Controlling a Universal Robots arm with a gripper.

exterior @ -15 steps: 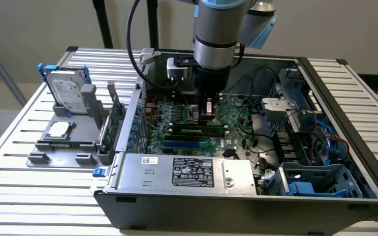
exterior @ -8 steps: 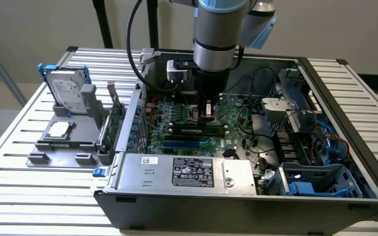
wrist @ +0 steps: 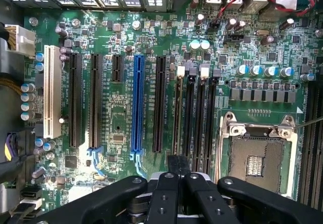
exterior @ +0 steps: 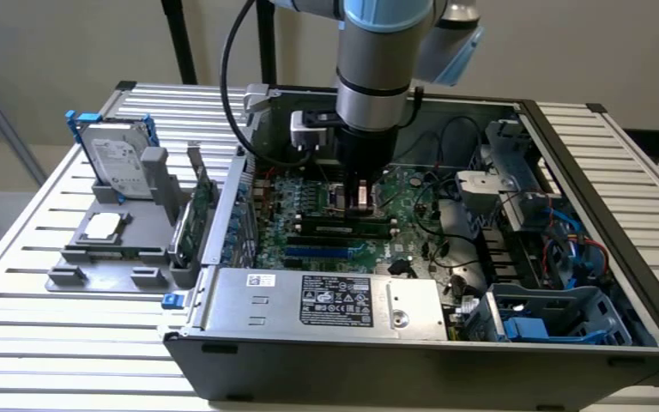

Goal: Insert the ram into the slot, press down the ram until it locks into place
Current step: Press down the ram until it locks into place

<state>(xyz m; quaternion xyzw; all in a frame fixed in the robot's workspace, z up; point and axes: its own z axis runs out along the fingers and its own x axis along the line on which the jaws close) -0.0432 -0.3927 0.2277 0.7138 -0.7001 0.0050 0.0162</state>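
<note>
Pincer: the pincer [wrist: 176, 176] is hovering inside the open computer case [exterior: 604, 257] — fingers pressed together.
Ram: the ram [wrist: 177, 118] is sitting in the slot [wrist: 189, 118], just below the fingertips [wrist: 171, 166].

Slatted metal table [exterior: 32, 257], pale grey, ribs running across the exterior view. Directly on top: an open computer case [exterior: 604, 257], dark grey, lid off, taking up the middle and the exterior view's right. Just beside the case, toward the exterior view's left, a grey plastic holder [exterior: 106, 249] resting flat on the slats, carrying a hard drive [exterior: 117, 163] propped upright in a blue frame and a small square chip [exterior: 103, 226] lying flat. Bare slats along the near edge.
</note>
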